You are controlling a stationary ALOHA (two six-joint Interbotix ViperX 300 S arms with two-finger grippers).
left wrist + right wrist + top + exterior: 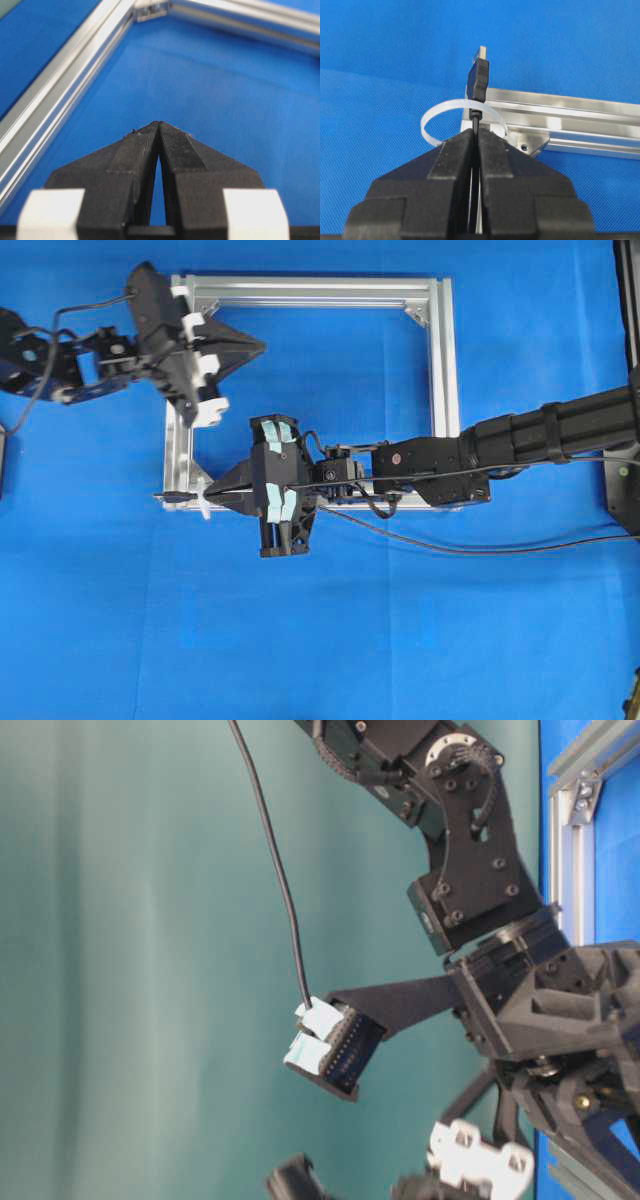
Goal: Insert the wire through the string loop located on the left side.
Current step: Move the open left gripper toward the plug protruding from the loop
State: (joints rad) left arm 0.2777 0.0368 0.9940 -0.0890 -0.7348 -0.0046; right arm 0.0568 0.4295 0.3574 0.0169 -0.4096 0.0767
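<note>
The right gripper (476,134) is clamped on the thin black wire (476,120) just behind its dark plug with a metallic tip (479,75). The plug stands past the small white string loop (434,114), which arcs around the wire at the lower left corner of the silver aluminium frame (445,360) on the blue table surface (400,640). The left gripper (158,125) hangs above the frame's upper left part, its 2 fingers pressed together with nothing between them.
</note>
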